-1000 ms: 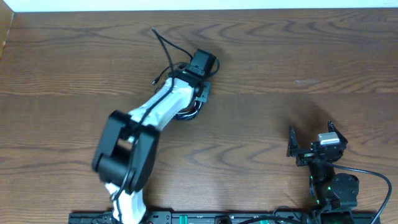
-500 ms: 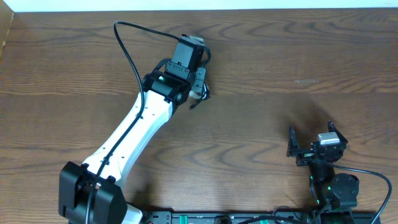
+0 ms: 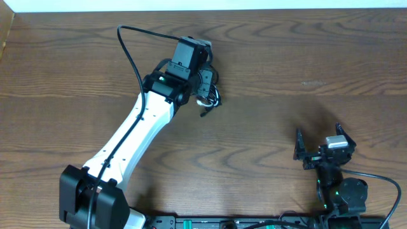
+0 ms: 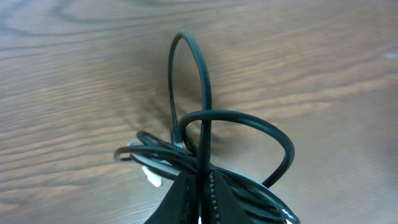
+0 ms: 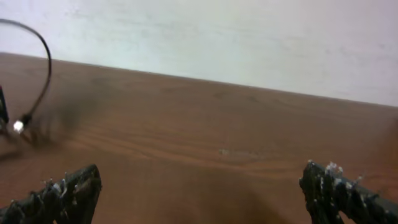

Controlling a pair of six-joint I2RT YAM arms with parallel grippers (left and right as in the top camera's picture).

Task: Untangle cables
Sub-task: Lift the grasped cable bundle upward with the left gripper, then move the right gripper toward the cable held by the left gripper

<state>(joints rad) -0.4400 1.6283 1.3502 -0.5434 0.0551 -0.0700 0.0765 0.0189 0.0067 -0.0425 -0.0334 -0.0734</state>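
My left gripper (image 3: 206, 90) is at the far middle of the table, shut on a black cable (image 4: 202, 93). That cable runs up between the jaws (image 4: 203, 198) and forms tall loops above them. More black cable loops and a bit of white cable (image 4: 152, 178) bunch together just left of the jaws. From overhead the tangle (image 3: 212, 99) shows as a small dark knot at the fingertips with one loose end hanging toward me. My right gripper (image 3: 317, 153) is open and empty near the front right, far from the tangle; its fingers (image 5: 202, 196) are spread wide.
The left arm's own thick black cord (image 3: 130, 54) arcs out to the left of the wrist. A thin black loop with a small plug (image 5: 20, 126) shows at the far left of the right wrist view. A pale wall (image 5: 249, 37) rises behind the table's far edge.
The left arm has lifted its gripper higher above the table. The tangle has shifted up and slightly right with the gripper. The right arm has not moved.
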